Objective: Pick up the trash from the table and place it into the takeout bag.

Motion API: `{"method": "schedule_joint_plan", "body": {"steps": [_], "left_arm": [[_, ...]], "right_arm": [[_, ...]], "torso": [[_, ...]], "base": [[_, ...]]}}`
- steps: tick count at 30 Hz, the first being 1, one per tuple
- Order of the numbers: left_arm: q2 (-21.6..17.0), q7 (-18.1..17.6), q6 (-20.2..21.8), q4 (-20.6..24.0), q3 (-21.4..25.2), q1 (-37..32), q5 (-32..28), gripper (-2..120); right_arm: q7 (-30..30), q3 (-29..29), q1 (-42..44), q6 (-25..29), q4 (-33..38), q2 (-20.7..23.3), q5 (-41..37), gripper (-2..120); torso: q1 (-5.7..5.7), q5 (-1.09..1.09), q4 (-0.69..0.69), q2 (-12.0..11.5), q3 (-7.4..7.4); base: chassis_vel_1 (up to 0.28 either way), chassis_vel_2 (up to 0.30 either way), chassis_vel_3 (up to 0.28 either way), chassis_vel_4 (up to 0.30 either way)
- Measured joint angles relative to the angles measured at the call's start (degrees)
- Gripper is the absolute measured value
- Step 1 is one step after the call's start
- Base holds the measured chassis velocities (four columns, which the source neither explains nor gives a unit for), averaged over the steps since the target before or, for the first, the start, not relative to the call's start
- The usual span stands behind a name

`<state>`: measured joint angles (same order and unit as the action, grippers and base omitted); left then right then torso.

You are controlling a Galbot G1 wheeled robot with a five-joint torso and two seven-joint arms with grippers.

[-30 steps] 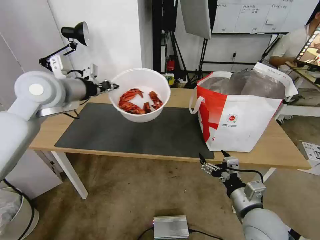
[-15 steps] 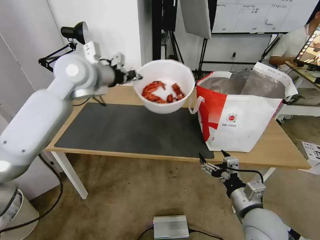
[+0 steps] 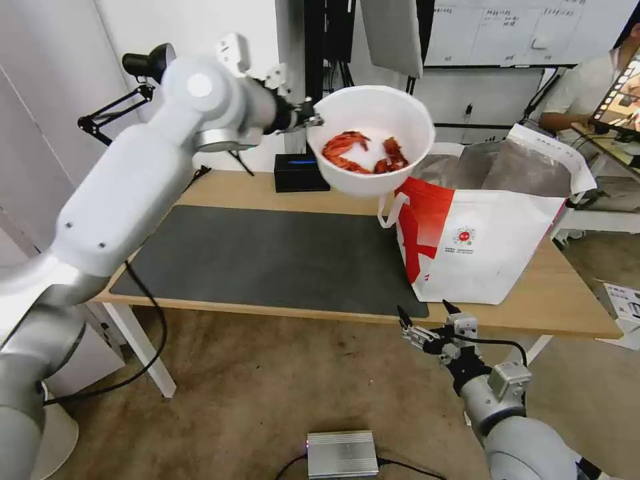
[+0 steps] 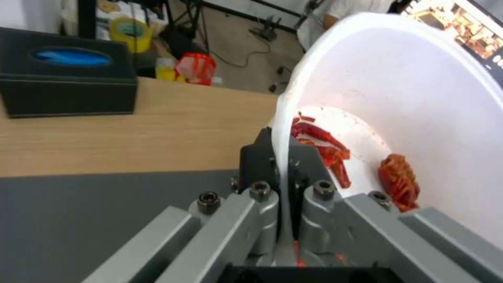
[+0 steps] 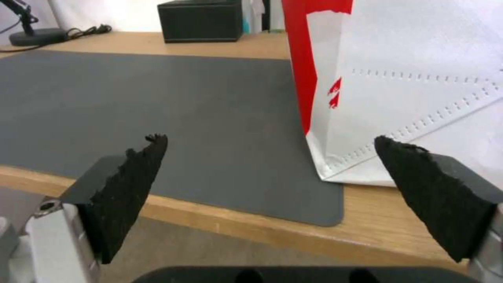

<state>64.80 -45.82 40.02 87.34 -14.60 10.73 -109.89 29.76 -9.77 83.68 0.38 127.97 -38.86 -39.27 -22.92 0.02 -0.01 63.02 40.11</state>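
Our left gripper (image 3: pixel 313 122) pinches the white bowl (image 3: pixel 371 139) by its rim, aloft beside the takeout bag (image 3: pixel 490 220), not yet inside. Our right gripper (image 3: pixel 427 320) waits spread just above the table's near edge.

Head view looks down over the whole table (image 3: pixel 533 307) from in front; each wrist view sits close behind its own tool — all three share the grey mat (image 3: pixel 267 260).

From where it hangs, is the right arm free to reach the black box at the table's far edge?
Probably not easily: the right gripper hangs open just above the table's near edge, the whole mat away from the black box, though nothing blocks the way.
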Motion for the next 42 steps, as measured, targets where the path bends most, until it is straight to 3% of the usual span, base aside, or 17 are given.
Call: {"method": "schedule_joint_plan", "body": {"steps": [10, 21, 28, 38, 42], "left_arm": [[6.9, -0.9, -0.3, -6.8, -2.0, 3.6, 0.8, 0], [11.6, -1.0, -1.0, -12.0, -3.0, 4.9, 3.5, 0], [15.7, -1.3, -2.0, -15.7, -3.1, 5.0, 6.0, 0], [24.7, -1.9, -2.8, -21.4, -2.3, 6.5, 8.8, 0], [25.6, -1.9, -3.0, -22.1, -2.1, 6.7, 9.4, 0]], "right_arm": [[0.0, 0.0, 0.0, 0.0, 0.0, 0.0, 0.0, 100], [0.0, 0.0, 0.0, 0.0, 0.0, 0.0, 0.0, 100], [0.0, 0.0, 0.0, 0.0, 0.0, 0.0, 0.0, 100], [0.0, 0.0, 0.0, 0.0, 0.0, 0.0, 0.0, 100], [0.0, 0.0, 0.0, 0.0, 0.0, 0.0, 0.0, 100]], "torso": [[0.0, 0.0, 0.01, 0.0, 0.0], [0.0, -0.01, 0.01, 0.0, 0.0], [0.0, -0.01, 0.01, 0.0, 0.0], [0.0, 0.01, -0.01, 0.0, -0.01], [0.01, 0.0, -0.01, 0.0, -0.01]], "base": [[0.0, 0.0, 0.0, 0.0], [0.0, 0.0, 0.0, 0.0], [0.0, 0.0, 0.0, 0.0], [0.0, 0.0, 0.0, 0.0], [0.0, 0.0, 0.0, 0.0]]}}
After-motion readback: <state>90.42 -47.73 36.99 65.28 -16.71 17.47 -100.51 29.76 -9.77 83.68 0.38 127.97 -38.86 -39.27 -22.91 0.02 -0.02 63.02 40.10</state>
